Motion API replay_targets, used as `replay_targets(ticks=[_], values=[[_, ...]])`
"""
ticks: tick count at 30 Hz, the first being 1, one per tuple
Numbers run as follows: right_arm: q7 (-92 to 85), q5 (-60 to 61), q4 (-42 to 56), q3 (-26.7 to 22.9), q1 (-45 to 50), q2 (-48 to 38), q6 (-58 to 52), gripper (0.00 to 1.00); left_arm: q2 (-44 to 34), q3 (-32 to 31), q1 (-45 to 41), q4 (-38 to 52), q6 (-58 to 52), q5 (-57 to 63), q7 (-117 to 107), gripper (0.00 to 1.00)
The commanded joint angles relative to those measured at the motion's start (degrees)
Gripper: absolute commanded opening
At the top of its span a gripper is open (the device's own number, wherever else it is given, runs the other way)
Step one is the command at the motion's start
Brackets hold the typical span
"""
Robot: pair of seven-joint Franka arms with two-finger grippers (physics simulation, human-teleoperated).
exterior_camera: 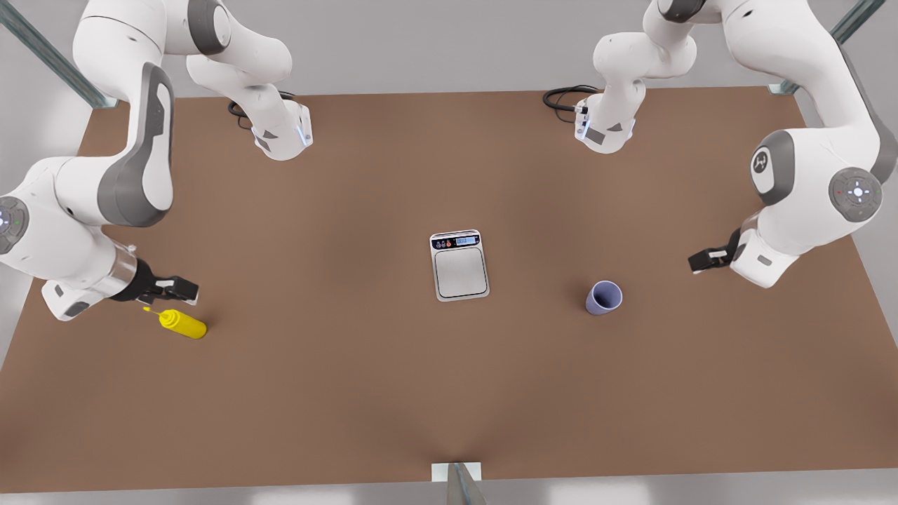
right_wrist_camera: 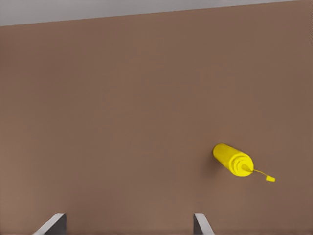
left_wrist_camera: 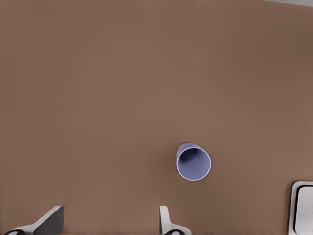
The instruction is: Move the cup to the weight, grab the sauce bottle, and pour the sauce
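Scale (left_wrist_camera: 303,208) cut off in left wrist view. Left gripper (exterior_camera: 704,259) hangs open, empty, near upright cup (exterior_camera: 603,297). Right gripper (exterior_camera: 184,289) open (empty), w/ sauce bottle (exterior_camera: 184,324) just beside it on surface (exterior_camera: 351,365).

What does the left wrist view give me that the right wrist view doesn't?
Left wrist view: the cup standing upright, apart from the weight, and the left end effector open. Right wrist view: the sauce bottle with its nozzle, and the right end effector open. Both share the brown table. Neither end effector holds anything.
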Motion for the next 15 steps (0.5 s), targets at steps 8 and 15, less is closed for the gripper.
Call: replay_targets(ticks=[8,15], values=[[-0.3,-0.1,0.8,-0.1,-0.4,0.1,-1.6,1.00,-1.9,0.1,-0.1,-12.2,11.0,-2.2,-0.3,1.00],[-0.4,0.0,0.8,-0.3,-0.4,0.2,-1.6,1.00,-3.5,-0.1,-1.5,-33.2,31.8,-2.1,0.0,1.00]])
